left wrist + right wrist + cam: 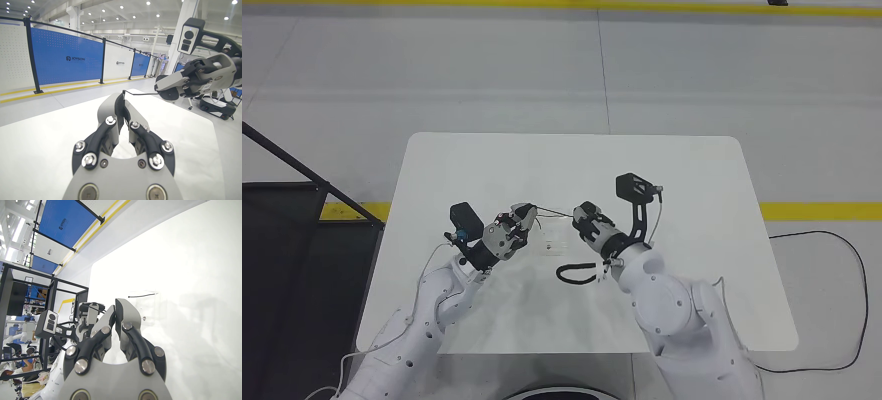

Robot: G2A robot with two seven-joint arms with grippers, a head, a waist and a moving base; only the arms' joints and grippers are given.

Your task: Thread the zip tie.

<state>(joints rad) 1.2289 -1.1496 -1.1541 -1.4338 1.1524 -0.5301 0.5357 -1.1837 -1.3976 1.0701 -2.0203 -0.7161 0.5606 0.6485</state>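
1. Left gripper (122,98) is pinched tight on one end of the zip tie (140,94), held up over the table (692,180).
2. Right gripper (159,92) is clamped on the other end, so the tie's strung between them.

White worktop (702,200), rounded corners. Near its middle sits a small clear box (151,313) with a thin black tie (143,295) along one edge; in or on it, can't tell. Tiny dark speck (144,318) by the box.
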